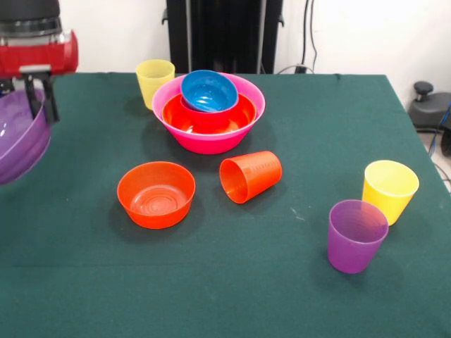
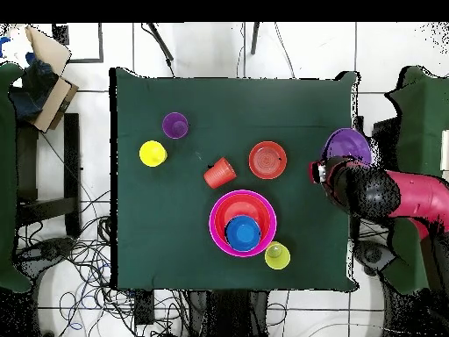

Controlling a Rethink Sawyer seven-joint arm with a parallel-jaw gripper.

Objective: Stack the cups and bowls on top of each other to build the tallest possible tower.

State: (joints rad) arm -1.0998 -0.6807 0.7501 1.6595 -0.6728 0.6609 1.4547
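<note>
Green cloth-covered table [image 1: 296, 127] carries all items but one. The gripper [image 1: 32, 98] is clamped on the rim of a wide shallow purple plastic bowl [image 1: 17, 141], held off the table's edge. Well apart from it stands the tower: big pink plastic bowl [image 1: 208, 137] holding a wide orange bowl [image 1: 211, 118] and a small blue bowl [image 1: 208, 90]. Nearer the gripper sits a small orange bowl [image 1: 156, 193]. Beyond that lies a tipped orange plastic cup [image 1: 251, 176]. One yellow cup [image 1: 154, 79] stands beside the tower; a purple cup [image 1: 356, 235] and second yellow cup [image 1: 389, 190] stand farthest off.
</note>
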